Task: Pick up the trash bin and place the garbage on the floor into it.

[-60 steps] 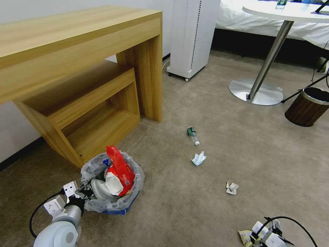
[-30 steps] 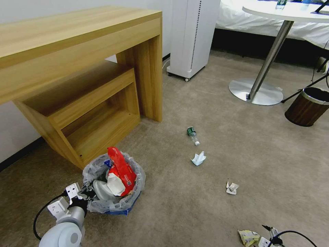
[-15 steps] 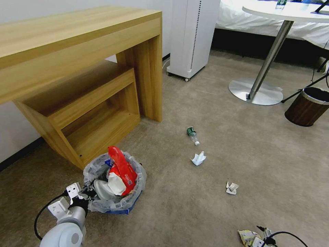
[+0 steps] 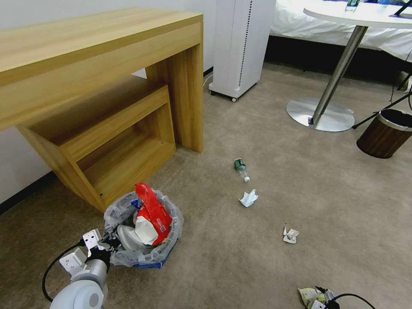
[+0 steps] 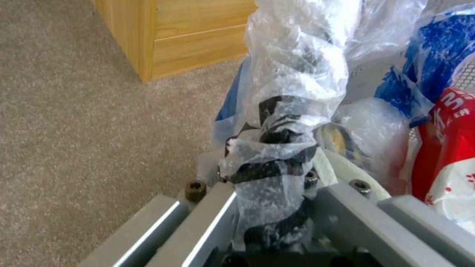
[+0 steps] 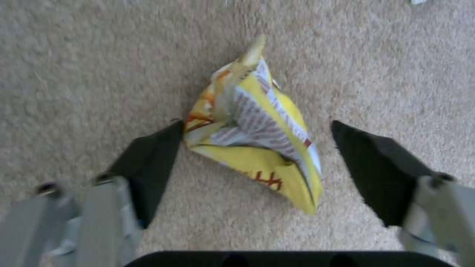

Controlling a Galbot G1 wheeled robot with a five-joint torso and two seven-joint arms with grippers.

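Note:
The trash bin, blue with a crinkled clear bag, stands on the carpet by the wooden desk and holds a red wrapper and white litter. My left gripper is shut on its bagged rim, with plastic bunched between the jaws. My right gripper hangs open just above the floor, its black fingers on either side of a yellow snack wrapper, also seen as the wrapper at the bottom edge of the head view. More garbage lies on the carpet: a green-labelled bottle, crumpled white paper and a small scrap.
A wooden desk with a low shelf stands at the left. Behind are a white appliance, a round table's metal foot and a brown wood-pattern bin. Open carpet lies between the blue bin and the litter.
My right gripper has sunk toward the bottom edge of the head view, over the yellow wrapper. The bin and my left gripper have shifted slightly to the right.

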